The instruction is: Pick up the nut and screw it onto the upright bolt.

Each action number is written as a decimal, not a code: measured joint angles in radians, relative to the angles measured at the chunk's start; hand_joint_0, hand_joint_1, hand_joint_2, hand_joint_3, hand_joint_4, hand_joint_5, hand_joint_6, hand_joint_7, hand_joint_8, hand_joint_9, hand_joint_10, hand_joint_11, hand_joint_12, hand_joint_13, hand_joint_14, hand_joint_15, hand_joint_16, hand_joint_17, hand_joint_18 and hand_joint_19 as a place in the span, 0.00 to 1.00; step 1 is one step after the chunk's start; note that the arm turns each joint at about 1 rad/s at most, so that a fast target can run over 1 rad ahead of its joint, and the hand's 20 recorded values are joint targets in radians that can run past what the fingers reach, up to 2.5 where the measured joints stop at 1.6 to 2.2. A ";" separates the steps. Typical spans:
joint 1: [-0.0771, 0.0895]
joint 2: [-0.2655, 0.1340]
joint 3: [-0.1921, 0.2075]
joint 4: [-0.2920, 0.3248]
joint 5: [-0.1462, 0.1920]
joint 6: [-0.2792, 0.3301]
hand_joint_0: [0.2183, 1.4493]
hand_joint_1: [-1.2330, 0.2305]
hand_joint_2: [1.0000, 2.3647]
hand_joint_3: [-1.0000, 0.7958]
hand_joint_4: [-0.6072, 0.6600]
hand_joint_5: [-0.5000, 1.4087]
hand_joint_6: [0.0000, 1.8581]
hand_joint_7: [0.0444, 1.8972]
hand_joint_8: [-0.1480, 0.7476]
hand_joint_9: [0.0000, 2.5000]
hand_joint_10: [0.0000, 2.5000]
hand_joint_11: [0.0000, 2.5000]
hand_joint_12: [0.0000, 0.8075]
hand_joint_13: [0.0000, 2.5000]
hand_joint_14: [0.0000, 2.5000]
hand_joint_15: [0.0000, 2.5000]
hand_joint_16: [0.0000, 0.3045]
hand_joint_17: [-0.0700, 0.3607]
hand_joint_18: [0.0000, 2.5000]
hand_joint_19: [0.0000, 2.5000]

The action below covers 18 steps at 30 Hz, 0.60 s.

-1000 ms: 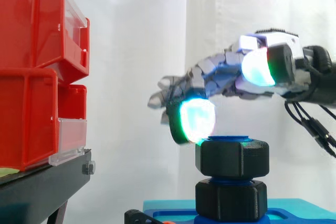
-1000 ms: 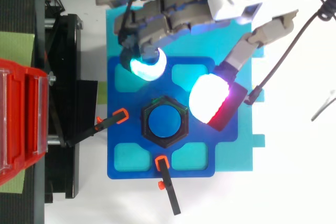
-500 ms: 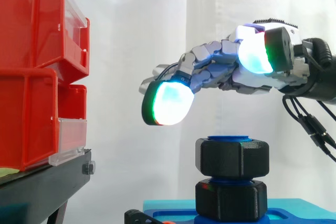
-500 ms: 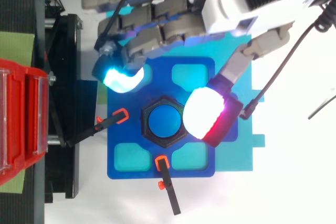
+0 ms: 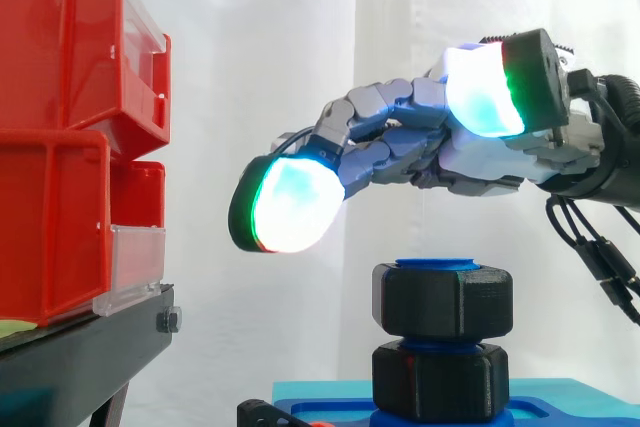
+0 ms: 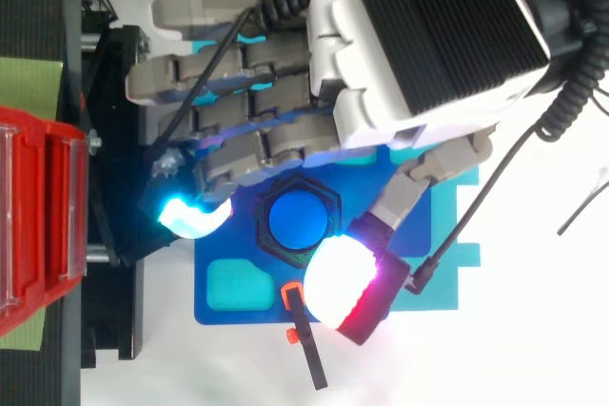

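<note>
A black hexagonal nut [image 5: 443, 299] sits on the top of the upright blue bolt [image 6: 299, 219], above a second black nut [image 5: 441, 380] lower on the same bolt. The bolt stands on a blue fixture plate [image 6: 233, 309]. My hand [image 6: 381, 54] hovers above the nut with a clear gap, its fingers stretched out toward the left and its thumb apart on the near side. It is open and holds nothing. In the side view the hand [image 5: 420, 142] has one glowing pad hanging to the left of the nut and another raised above it.
Red bins [image 5: 70, 137] stand stacked on a black stand [image 5: 80, 357] at the left. Thin black clamps with orange ends [image 6: 297, 309] lie at the plate's front and left edges. A white curtain hangs behind.
My hand has moved over the bolt toward the bins, its fingers spreading out straighter. Both nuts stay where they were.
</note>
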 measured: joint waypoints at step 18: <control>0.011 0.000 -0.013 -0.043 0.006 0.005 0.22 0.72 0.00 0.28 0.70 0.20 0.27 0.45 0.45 0.19 0.00 0.00 0.38 0.05 0.00 0.00 0.12 0.36 0.00 0.00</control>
